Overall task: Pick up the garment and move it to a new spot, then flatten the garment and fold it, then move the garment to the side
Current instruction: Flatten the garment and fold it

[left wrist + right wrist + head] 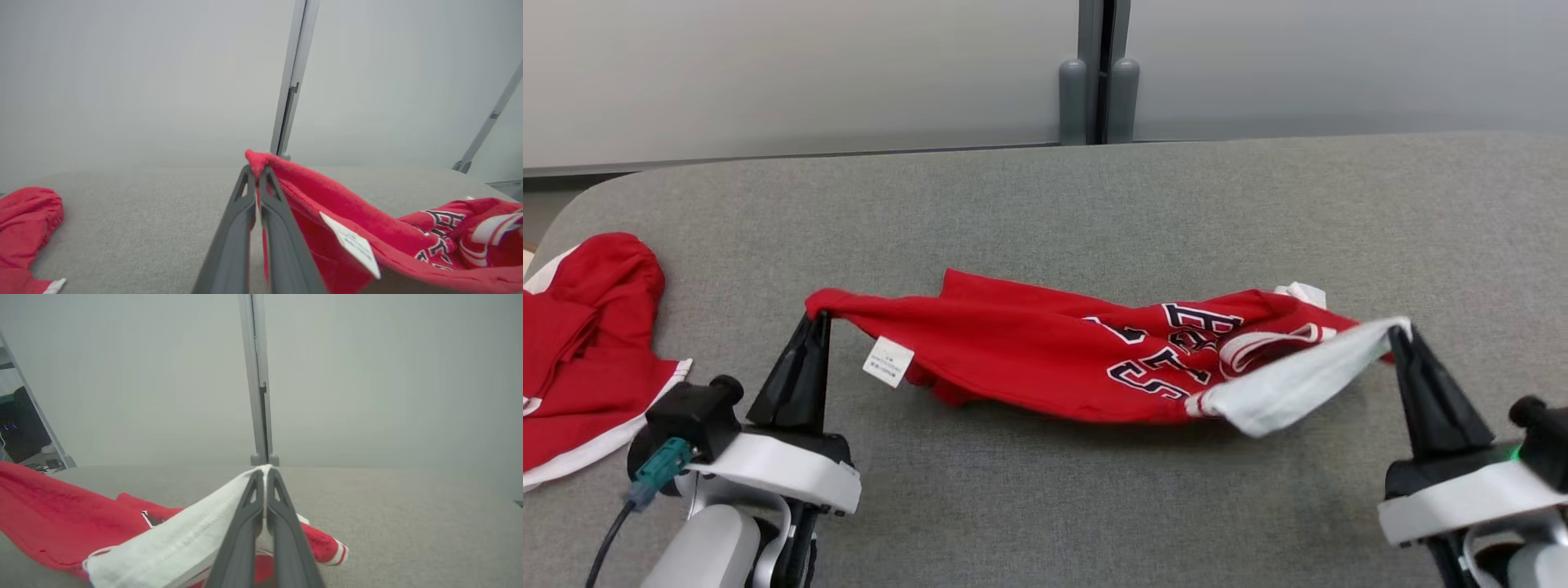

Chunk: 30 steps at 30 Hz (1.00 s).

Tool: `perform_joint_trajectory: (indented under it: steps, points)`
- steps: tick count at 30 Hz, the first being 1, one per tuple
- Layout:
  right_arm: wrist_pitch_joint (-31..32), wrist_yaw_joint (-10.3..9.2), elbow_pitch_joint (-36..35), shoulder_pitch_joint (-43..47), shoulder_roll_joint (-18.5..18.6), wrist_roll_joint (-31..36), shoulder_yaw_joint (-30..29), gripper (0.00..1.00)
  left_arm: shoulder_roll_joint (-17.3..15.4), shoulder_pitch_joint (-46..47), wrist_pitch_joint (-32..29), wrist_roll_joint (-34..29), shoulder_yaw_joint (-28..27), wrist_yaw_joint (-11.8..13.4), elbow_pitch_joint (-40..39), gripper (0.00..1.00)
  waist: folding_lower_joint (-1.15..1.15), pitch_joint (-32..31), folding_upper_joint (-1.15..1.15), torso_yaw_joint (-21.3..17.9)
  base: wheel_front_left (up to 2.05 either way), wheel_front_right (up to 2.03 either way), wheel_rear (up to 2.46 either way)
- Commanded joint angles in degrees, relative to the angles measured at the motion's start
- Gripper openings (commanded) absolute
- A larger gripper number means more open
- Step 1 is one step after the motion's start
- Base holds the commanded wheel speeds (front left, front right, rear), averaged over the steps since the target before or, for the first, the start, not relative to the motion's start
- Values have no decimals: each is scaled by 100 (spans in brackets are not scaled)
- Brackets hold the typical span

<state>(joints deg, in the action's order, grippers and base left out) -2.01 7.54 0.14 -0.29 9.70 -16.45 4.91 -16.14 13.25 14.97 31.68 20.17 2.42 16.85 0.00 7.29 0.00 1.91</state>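
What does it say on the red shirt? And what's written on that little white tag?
Shirt: big dark letters with white edges, crumpled into the folds; perhaps an "S" and an "E", but no whole word can be read.
Tag: tiny print, too small to read.
Second red garment at the left: no writing shows on it.

so the right gripper (264, 473) has both dark fingers pinched tight on a white band of the garment (61, 514), holding that bit up off the grey desk (408, 522). the red body sags leftward across the desk, a scrap of dark lettering peeking out. a grey post (257, 396) stands at the far edge, frosted panels either side
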Motion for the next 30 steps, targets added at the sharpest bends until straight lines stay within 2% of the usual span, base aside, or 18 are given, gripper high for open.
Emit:
perform_joint_trajectory:
  steps: [1,9,17,24,30]
  points:
    - [-26,-8,-218,-158,102,62,-36,0,-62,-5,3,-15,-55,47,-284,0,0,-82,0,-47,0,0,0]
    - [114,-7,-1291,-943,549,273,-597,0,-388,398,-413,-186,-243,371,-1988,0,0,-372,0,-75,0,0,0]
    - [315,-7,-1809,-1860,823,209,-1102,0,-605,997,-768,-298,-431,540,-2953,0,0,-615,0,-124,0,0,0]
    - [522,-7,-1554,-2437,694,-23,-1147,0,-615,1289,-957,-208,-441,532,-3041,0,0,-486,0,-131,0,0,0]
    - [717,-6,-936,-3352,614,-188,-937,0,-506,2000,-937,-34,-427,291,-2451,0,0,30,0,-85,0,0,0]
